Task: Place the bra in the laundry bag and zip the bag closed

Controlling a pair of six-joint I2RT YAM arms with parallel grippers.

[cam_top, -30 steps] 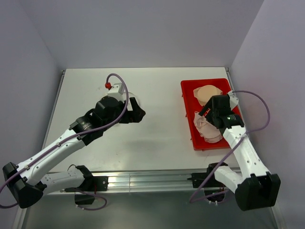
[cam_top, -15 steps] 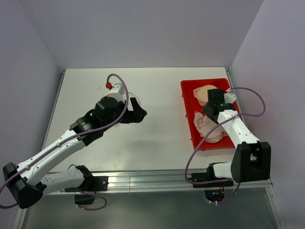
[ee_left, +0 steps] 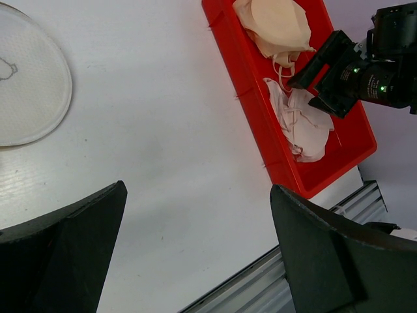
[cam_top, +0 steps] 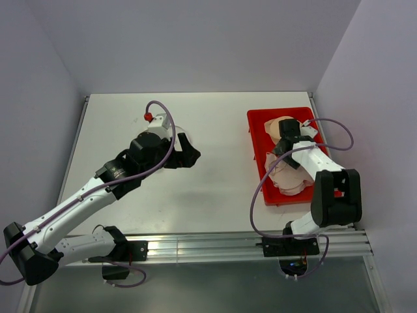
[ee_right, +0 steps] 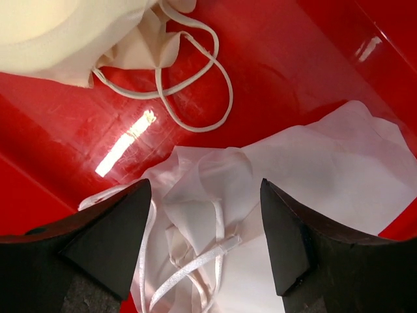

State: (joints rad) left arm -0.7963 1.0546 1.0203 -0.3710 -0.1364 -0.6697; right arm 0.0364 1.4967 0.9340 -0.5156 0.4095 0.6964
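**Bra** (ee_right: 273,182): pale pink, crumpled, a thin strap lying across it. It sits in the near half of the red tray (ee_right: 293,59).
**Position:** directly below my right fingers (ee_right: 98,254), which are spread wide with nothing held. The cloth fills the gap between them and runs on toward the lower right of the wrist view.
**Long axis:** along the tray's length, judging by the top view.
**Tan bra** (ee_right: 45,32): just beyond the pink one, not wanted.
**Laundry bag** (ee_left: 26,85): flat on the worktop (ee_left: 163,163), well apart to the left, by my left fingers (ee_left: 65,248), which are likewise spread and empty.
**Nearer arm:** right.
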